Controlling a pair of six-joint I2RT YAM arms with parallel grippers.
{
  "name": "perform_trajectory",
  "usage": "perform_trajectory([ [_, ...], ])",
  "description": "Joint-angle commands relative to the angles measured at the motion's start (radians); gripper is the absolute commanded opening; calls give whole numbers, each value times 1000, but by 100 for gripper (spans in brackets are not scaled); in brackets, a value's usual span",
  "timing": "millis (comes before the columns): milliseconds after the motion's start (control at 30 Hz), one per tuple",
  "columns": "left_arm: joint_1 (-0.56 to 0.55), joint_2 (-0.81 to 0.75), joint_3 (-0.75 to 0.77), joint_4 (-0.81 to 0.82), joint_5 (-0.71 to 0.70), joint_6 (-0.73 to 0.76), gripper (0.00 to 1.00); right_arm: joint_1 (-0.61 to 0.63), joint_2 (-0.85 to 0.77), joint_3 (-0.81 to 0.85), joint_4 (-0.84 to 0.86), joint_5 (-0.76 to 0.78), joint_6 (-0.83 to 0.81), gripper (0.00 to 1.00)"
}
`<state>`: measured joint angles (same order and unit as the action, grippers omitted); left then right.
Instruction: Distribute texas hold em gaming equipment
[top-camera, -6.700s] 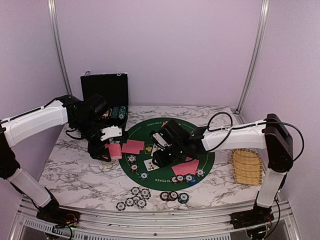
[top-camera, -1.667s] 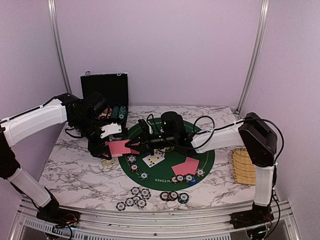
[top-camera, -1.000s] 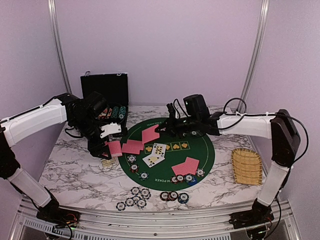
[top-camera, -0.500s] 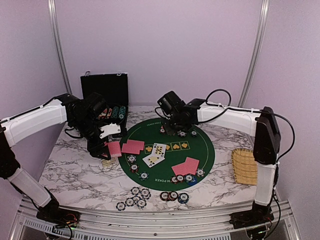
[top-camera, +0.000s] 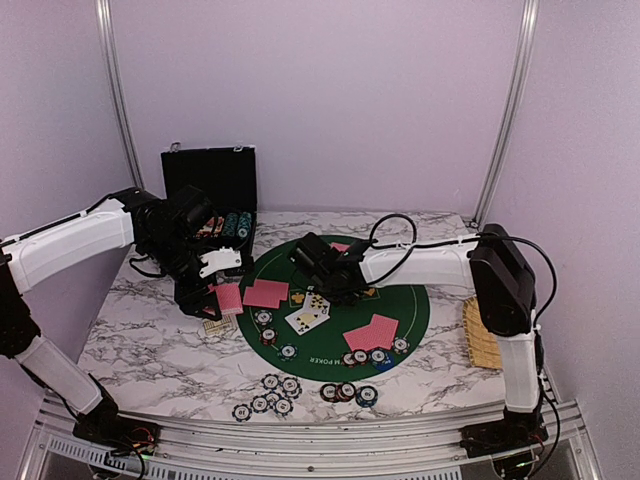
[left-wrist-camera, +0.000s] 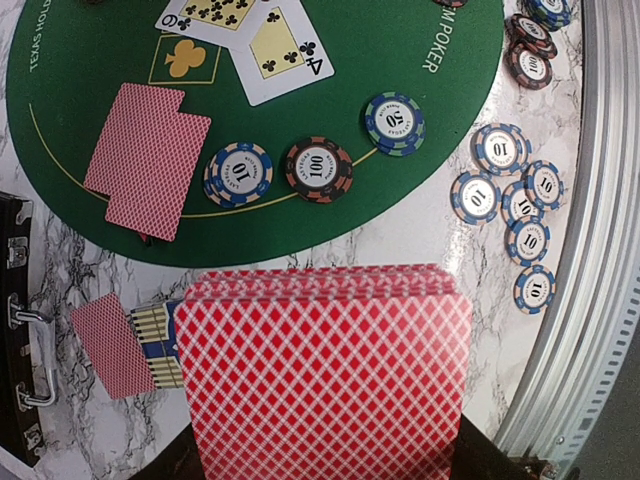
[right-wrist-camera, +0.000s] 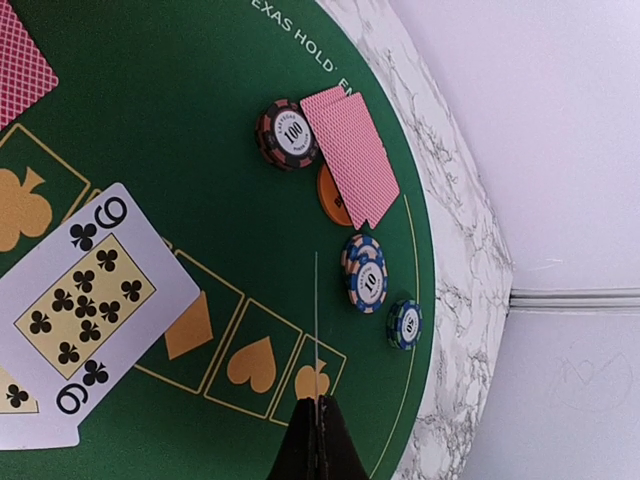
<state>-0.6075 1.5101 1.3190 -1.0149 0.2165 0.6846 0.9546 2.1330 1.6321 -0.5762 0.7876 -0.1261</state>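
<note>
Mid-deal; both claws clamped on cards.
Red-backed deck (left-wrist-camera: 325, 380) gripped in L gripper (top-camera: 218, 290) over marble table (left-wrist-camera: 420, 230), just off green mat (left-wrist-camera: 100, 60); R gripper (right-wrist-camera: 318, 420) pinches single card (right-wrist-camera: 316, 320) edge-on above mat, nr 9 of clubs (right-wrist-camera: 85, 290).

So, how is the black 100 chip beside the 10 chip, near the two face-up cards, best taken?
Come straight down from above and pinch the 100 chip by its rim. It lies flat on the mat, so only the edge offers a hold. The 10 chip lies just off one side, so close on the two free sides, across that line.
</note>
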Motion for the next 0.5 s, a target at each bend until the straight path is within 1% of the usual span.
perform_trajectory([
  [0,8,-24,-7,-8,14,2,0,2,17,-20,92,-38,-59,0],
  [267,8,-21,-5,-8,18,1,0,18,43,-54,115,-95,-84,0],
  [367,8,-24,-5,-8,16,1,0,24,47,-59,111,-130,-73,7],
  [467,7,-28,-7,-8,16,0,0,27,40,-65,115,-173,-57,20],
])
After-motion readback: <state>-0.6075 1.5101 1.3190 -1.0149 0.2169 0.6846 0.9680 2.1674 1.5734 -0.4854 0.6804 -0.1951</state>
